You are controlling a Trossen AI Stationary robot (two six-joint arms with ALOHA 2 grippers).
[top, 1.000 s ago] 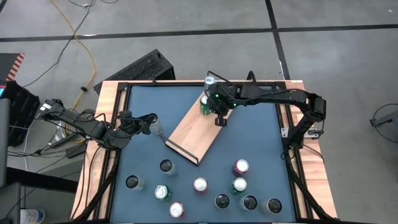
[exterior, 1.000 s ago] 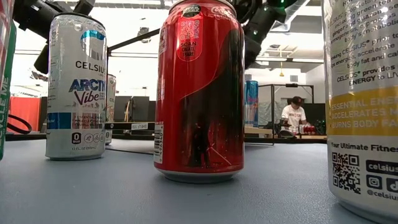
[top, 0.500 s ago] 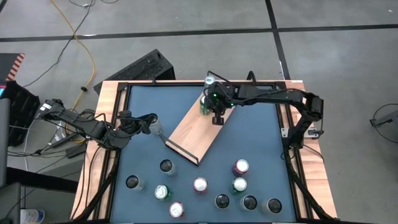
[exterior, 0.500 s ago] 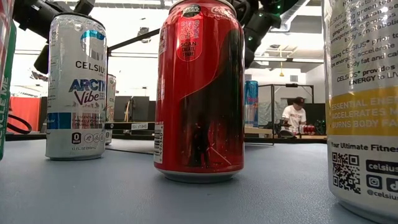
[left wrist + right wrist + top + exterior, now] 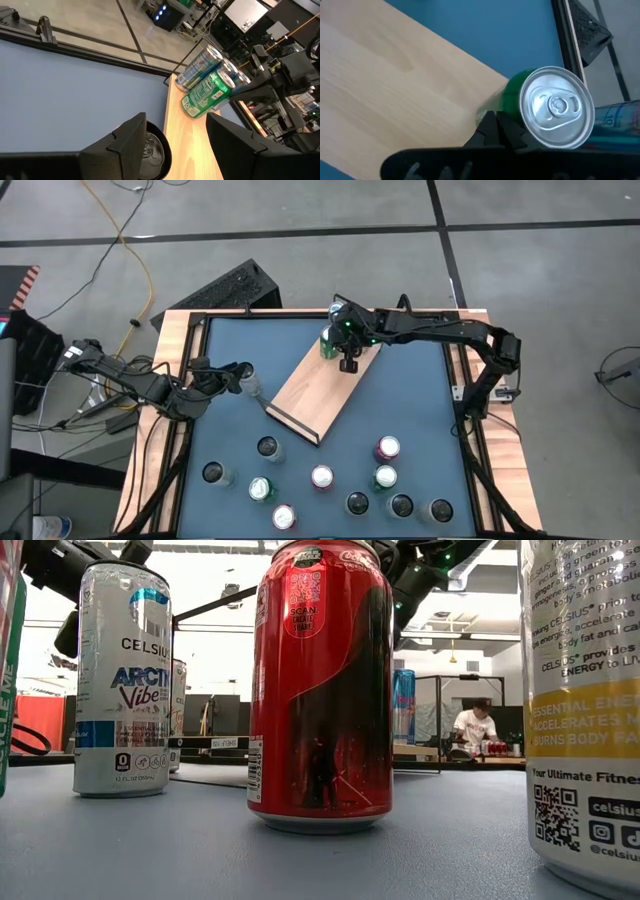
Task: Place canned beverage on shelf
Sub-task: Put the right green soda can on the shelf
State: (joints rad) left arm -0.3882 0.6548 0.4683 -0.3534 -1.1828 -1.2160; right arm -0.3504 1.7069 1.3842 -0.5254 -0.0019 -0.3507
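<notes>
The shelf (image 5: 318, 388) is seen tilted at mid-frame in the high view, with a green can (image 5: 327, 346) standing on its upper end, apparently beside a blue can (image 5: 338, 309). The right gripper (image 5: 347, 364), fingers pressed together and empty, has been drawn slightly upward since a second ago. At left, the left gripper (image 5: 243, 379) stays half-spread around a can (image 5: 152, 152).

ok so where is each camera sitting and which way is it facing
high: overhead, straight down on the shelf; both arms show, right hand over it.
low: tabletop level, looking across past a red can; dark arm parts show at the top.
left wrist: on the left arm, toward a green can; left hand around a can top.
right wrist: on the right arm, down on the green can, hand shut.
Shared: both wrist views show the green can.
</notes>
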